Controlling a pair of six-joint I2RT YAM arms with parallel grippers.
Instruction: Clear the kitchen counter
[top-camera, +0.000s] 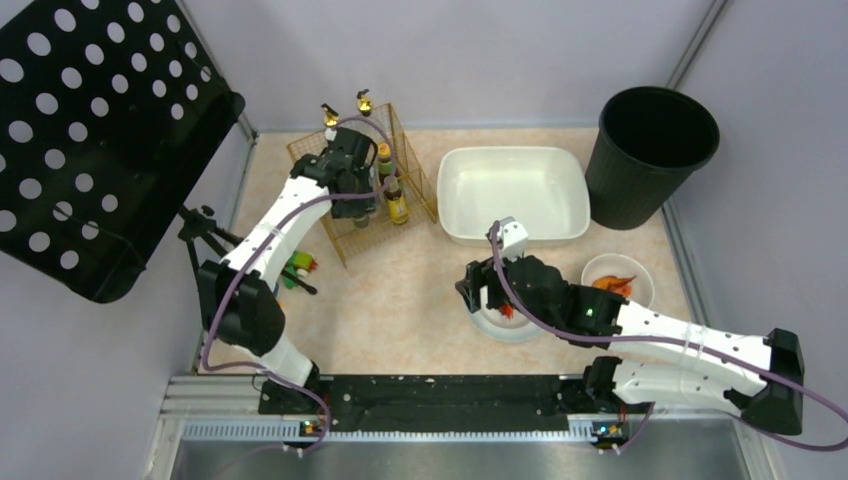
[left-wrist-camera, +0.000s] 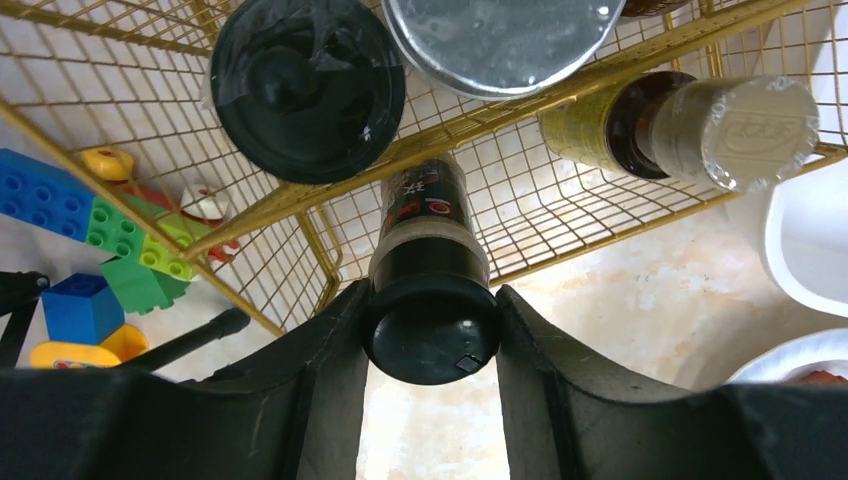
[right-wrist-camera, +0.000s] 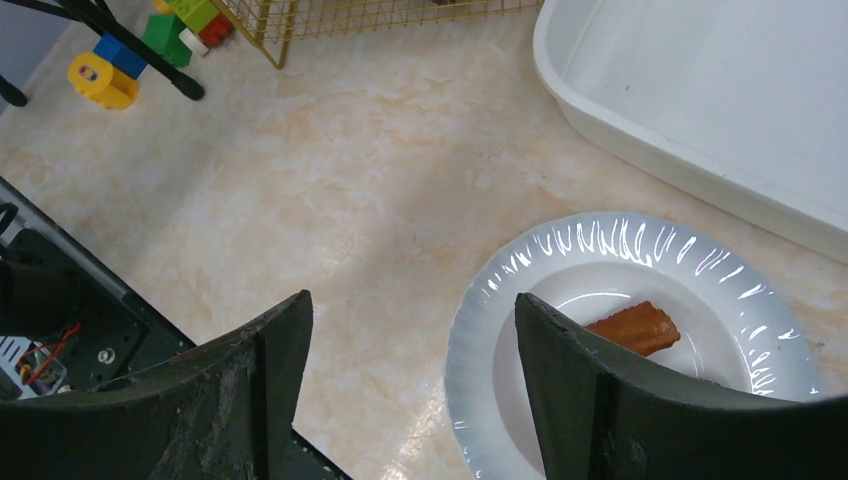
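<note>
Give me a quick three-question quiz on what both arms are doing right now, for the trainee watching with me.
1. True or false: the left pincer is shut on a dark-capped bottle.
2. What lies on the white plate under the right pincer? A a spoon; B an orange food piece; C a toy block.
3. Fill in: the right pincer's jaws stand ____.
Key: 1 true; 2 B; 3 open.

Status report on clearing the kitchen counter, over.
Left gripper shut on black-capped dark bottle at gold wire rack. Right gripper open, by white ridged paper plate holding orange food piece. Beige marble kitchen counter not cleared: coloured toy blocks on it.
</note>
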